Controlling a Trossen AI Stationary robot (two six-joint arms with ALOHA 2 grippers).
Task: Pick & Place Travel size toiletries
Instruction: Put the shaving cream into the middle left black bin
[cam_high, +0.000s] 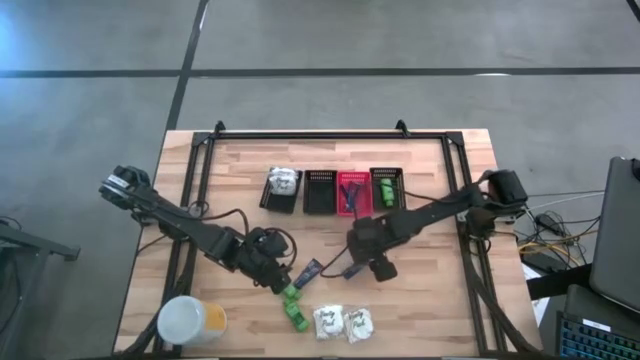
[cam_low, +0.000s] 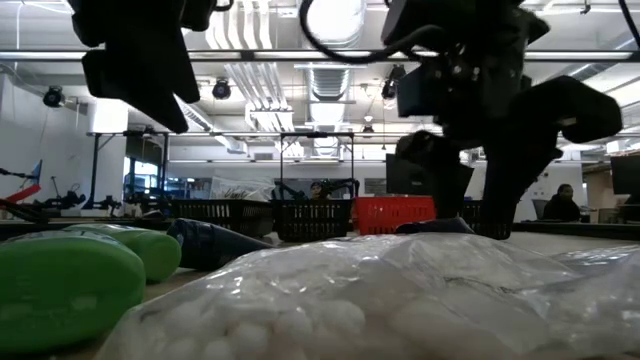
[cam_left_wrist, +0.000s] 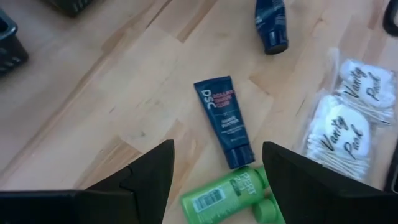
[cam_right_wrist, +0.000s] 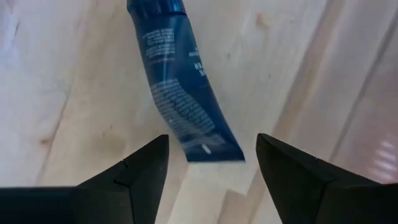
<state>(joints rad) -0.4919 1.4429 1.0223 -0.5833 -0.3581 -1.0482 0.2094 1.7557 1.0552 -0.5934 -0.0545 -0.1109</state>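
Note:
Two dark squeeze tubes lie flat on the table: one (cam_left_wrist: 224, 121) just ahead of my open left gripper (cam_left_wrist: 217, 149), the other (cam_right_wrist: 180, 93) under my open right gripper (cam_right_wrist: 211, 140). That tube's crimped end sits between the right fingertips, and neither finger touches it. Two green bottles (cam_high: 293, 303) lie near the front edge, beside two white packets (cam_high: 342, 323). In the high view my left gripper (cam_high: 278, 277) hovers by the first tube (cam_high: 308, 270), and my right gripper (cam_high: 375, 268) points down near the second.
Several small mesh baskets (cam_high: 320, 191) stand in a row at the table's far side. One holds a white packet (cam_high: 282, 183) and one a green bottle (cam_high: 386, 188). A round yellow container with a white lid (cam_high: 190, 322) stands at the near left corner.

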